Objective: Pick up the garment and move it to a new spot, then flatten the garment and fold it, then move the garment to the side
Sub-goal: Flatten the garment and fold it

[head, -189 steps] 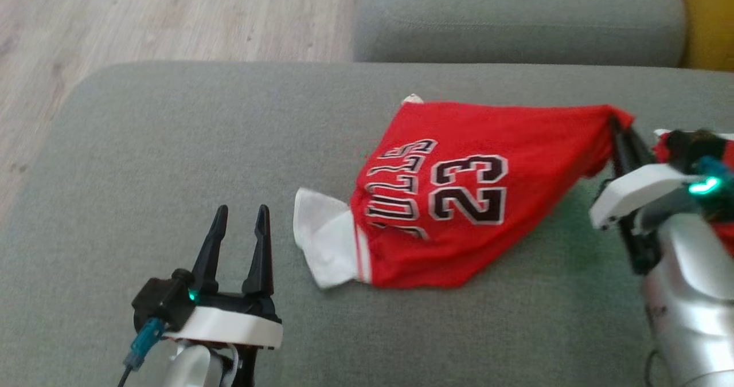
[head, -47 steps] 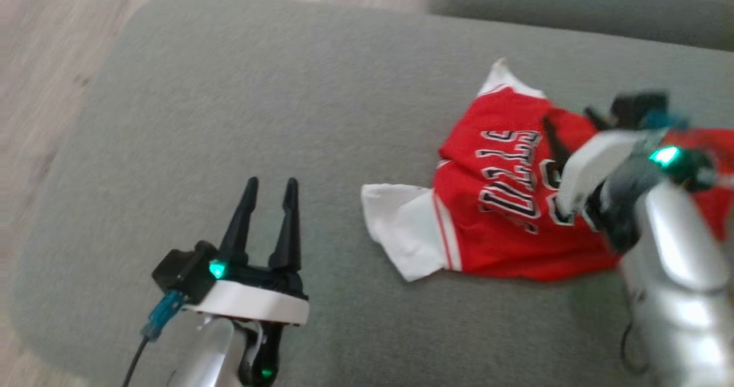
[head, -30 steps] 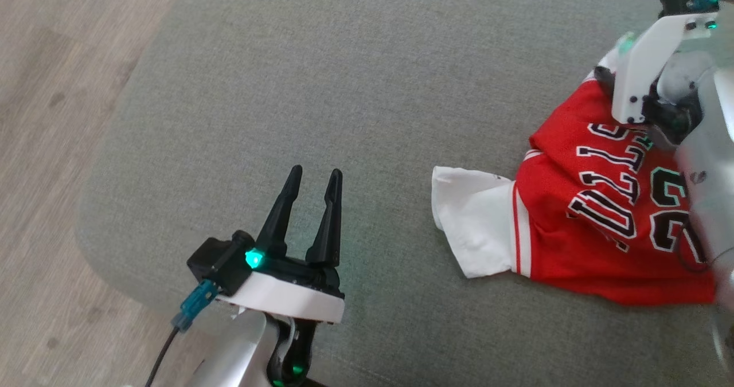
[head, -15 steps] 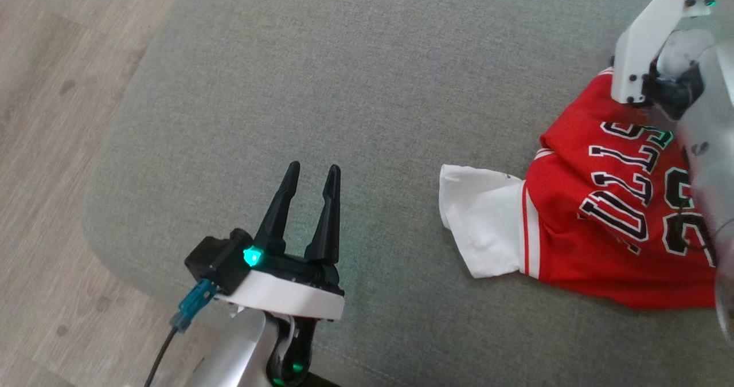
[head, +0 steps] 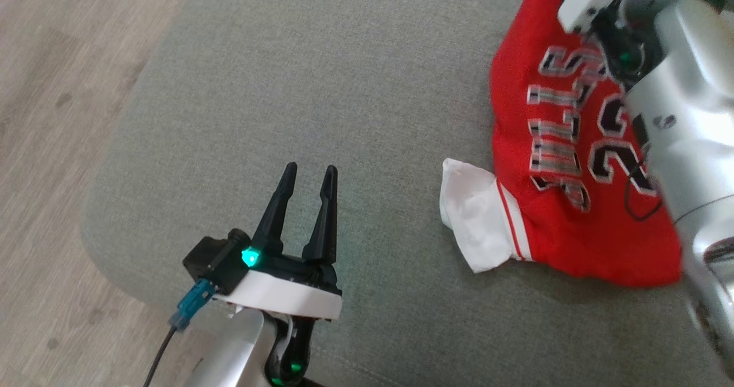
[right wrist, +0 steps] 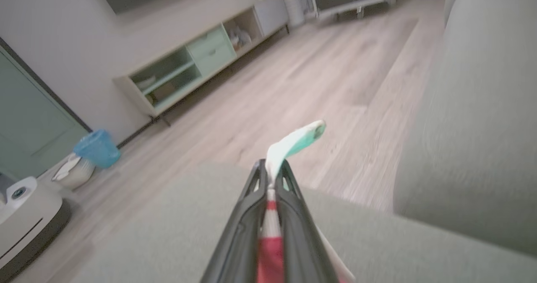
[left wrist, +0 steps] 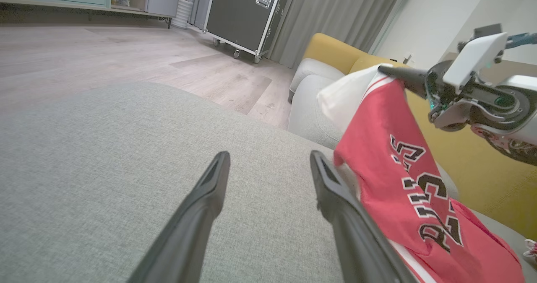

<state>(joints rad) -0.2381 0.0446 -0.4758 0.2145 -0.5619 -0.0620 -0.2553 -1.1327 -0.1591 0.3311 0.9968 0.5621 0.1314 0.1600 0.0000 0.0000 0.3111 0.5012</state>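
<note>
Red with a white sleeve, the garment [head: 573, 203] hangs by one top corner pinched tight in the right fingers [right wrist: 251, 203] above the grey sofa cushion [head: 344, 89], its lower end resting on that cushion. Left fingers [head: 276, 203] stand spread and empty over the cushion's near edge.

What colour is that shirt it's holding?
The garment is red with a white sleeve and black, white-edged lettering; the head view shows it best.
</note>
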